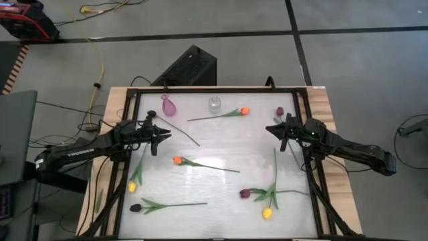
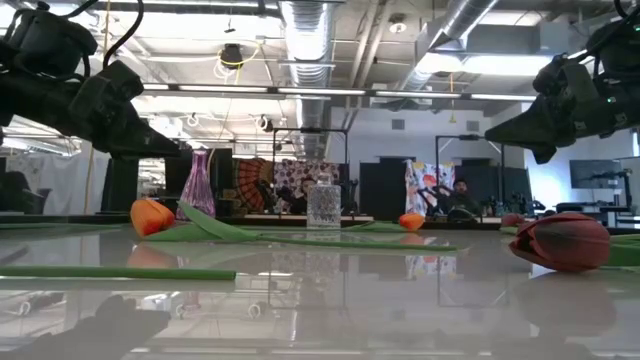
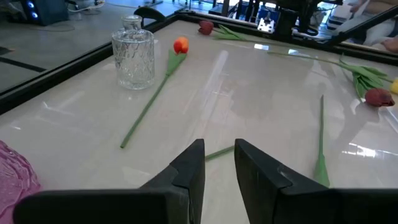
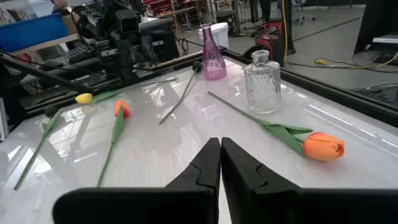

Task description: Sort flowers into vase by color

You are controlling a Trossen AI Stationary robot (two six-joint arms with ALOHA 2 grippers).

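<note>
Flowers lie scattered flat on the white worktop (image 1: 221, 150); none stands in a container. Landmark for all places: the clear glass vase (image 1: 214, 104) at the worktop's far edge.

Containers:
- Clear glass vase: upright, nothing in it.
- Pink vase (image 1: 167, 106): upright, well to the left of the clear vase along the same far edge, also holding nothing.

Flowers, placed from the clear vase:
- Orange tulip (image 1: 245, 111): head just right of the vase, stem running back toward the vase's near side, close to it; whether they touch is unclear.
- Maroon tulip (image 1: 280, 112): farther right of the vase, near the far right corner.
- Second orange tulip (image 1: 177, 161): nearer the camera side than the vase, around the worktop's middle, stem pointing right.
- Yellow tulip (image 1: 132, 187): well to the near left of the vase.
- Dark tulip (image 1: 136, 207): near left, on the near side of the yellow one, stem pointing right.
- Second maroon tulip (image 1: 245, 193) and second yellow tulip (image 1: 267, 213): near right of the vase, their stems crossing.
- A bare-looking green stem (image 1: 182, 132) lies between the pink vase and the middle orange tulip; its head is not readable.

Tools:
- Left tool (image 1: 162, 133): above the worktop, to the near left of the clear vase, just on the near side of the pink vase. Fingers (image 3: 189, 171) stand narrowly apart, nothing between them.
- Right tool (image 1: 273, 128): above the worktop, to the near right of the clear vase, close to the far maroon tulip. Fingers (image 4: 208, 165) pressed together, holding nothing.
</note>
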